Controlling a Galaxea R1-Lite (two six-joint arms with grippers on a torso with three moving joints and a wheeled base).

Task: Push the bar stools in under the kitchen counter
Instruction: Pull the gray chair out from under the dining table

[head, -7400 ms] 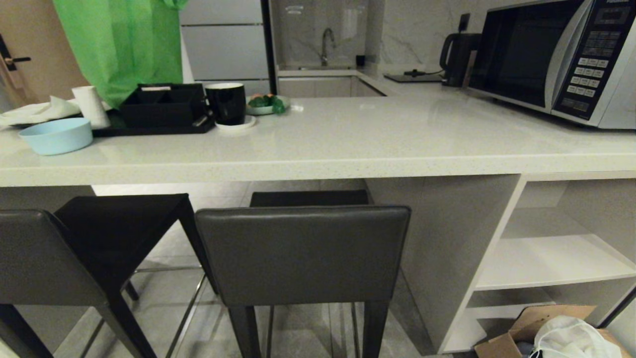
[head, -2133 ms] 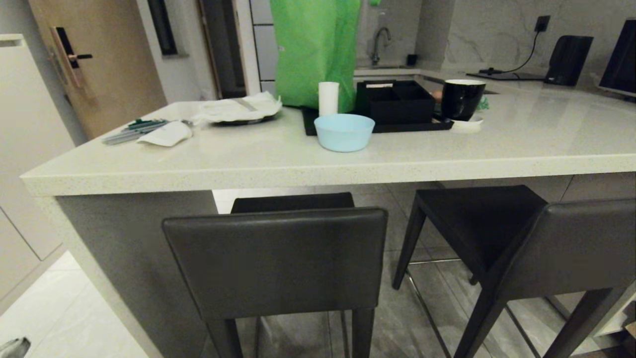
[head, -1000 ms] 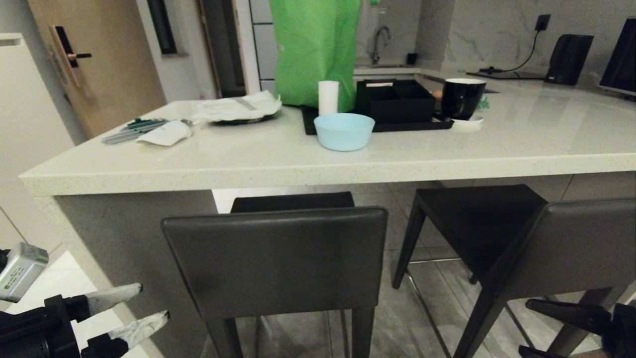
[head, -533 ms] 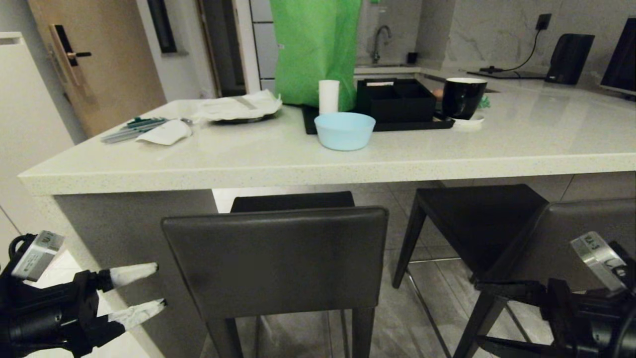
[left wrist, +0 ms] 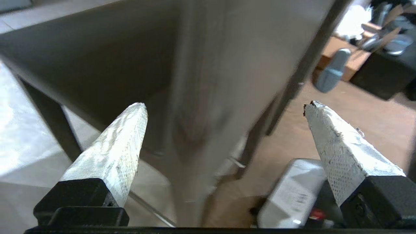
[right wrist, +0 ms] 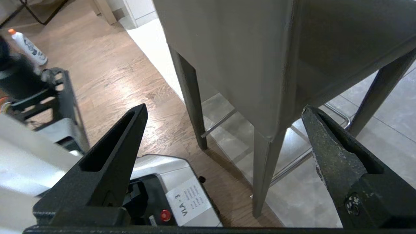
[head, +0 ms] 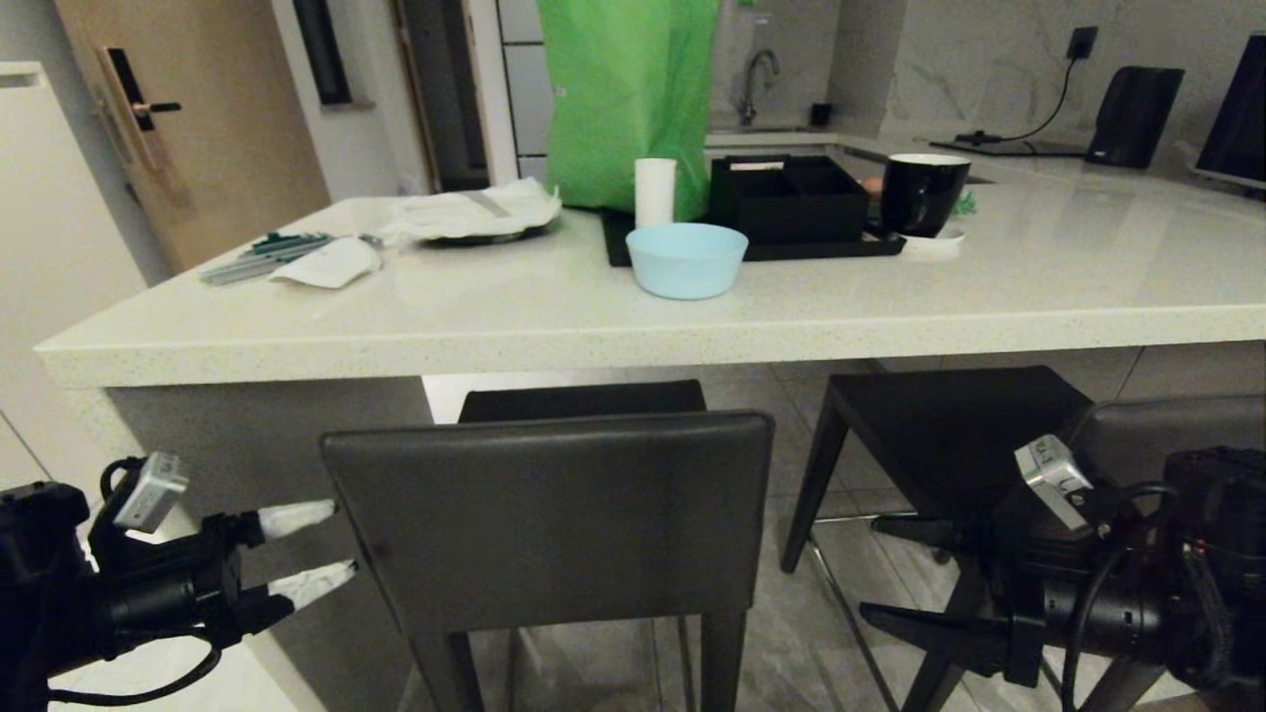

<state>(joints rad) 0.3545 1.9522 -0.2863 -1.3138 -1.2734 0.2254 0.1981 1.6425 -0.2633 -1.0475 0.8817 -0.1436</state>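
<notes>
Two bar stools stand at the kitchen counter, which is the worktop (head: 554,336) here. The nearer stool (head: 554,519) faces the camera squarely with its dark grey backrest, its seat partly tucked beneath the pale speckled slab. The second stool (head: 949,435) stands to its right, turned at an angle, with its seat just under the slab's edge and its backrest largely hidden behind the right arm.

The left gripper (head: 331,539) hovers just beside the left edge of the nearer stool's backrest, its white-taped jaws spread wide and holding nothing; whether a tip touches the leather cannot be told. In the left wrist view the left gripper (left wrist: 224,110) frames the blurred backrest edge between its jaws. The right gripper (head: 875,569) reaches in low between the two stools, its black jaws wide open and empty. In the right wrist view the right gripper (right wrist: 224,110) looks toward the nearer stool's right corner and leg.

On the worktop sit a light blue bowl (head: 685,260), a black tray (head: 762,247) with a black organiser, a black mug (head: 922,195), a white cup (head: 655,193) and a green bag (head: 628,99).
</notes>
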